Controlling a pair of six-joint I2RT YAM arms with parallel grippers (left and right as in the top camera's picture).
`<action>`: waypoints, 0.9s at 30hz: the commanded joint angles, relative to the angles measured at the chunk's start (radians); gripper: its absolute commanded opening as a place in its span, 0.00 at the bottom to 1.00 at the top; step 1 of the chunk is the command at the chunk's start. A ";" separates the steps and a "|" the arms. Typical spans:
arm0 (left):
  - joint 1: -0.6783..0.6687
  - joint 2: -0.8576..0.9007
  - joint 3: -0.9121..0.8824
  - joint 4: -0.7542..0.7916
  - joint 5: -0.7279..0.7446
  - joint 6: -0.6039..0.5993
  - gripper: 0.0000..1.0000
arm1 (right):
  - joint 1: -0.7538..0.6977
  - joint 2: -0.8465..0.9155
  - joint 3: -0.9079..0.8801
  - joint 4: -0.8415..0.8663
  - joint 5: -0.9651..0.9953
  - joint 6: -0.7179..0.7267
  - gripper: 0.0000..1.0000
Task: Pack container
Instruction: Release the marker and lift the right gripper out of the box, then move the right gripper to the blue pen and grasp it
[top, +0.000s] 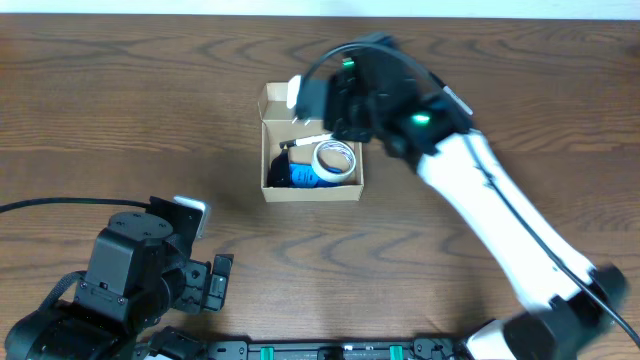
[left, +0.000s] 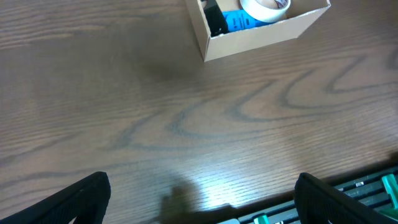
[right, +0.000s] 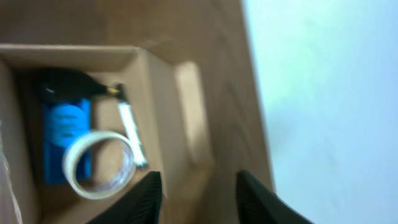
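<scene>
The container is a small tan cardboard box, open, with its flap lid standing at the far side. Inside lie a roll of white tape, a blue item, a black item and a white marker. It also shows in the left wrist view and the right wrist view. My right gripper is open and empty, over the box's far edge by the flap. My left gripper is open and empty, well above the table's near edge, far from the box.
The wooden table carries the box and, to its right, a pen. A black rail with green parts runs along the near edge. A pale wall or floor lies beyond the table's far edge.
</scene>
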 joint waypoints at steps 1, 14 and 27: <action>0.003 -0.001 0.014 0.000 0.000 0.006 0.95 | -0.104 -0.013 0.001 -0.050 0.063 0.099 0.45; 0.003 -0.001 0.014 0.000 0.000 0.006 0.95 | -0.534 0.107 -0.001 -0.206 0.013 0.201 0.54; 0.003 -0.001 0.014 0.000 0.000 0.006 0.95 | -0.592 0.372 -0.001 -0.140 0.014 0.118 0.60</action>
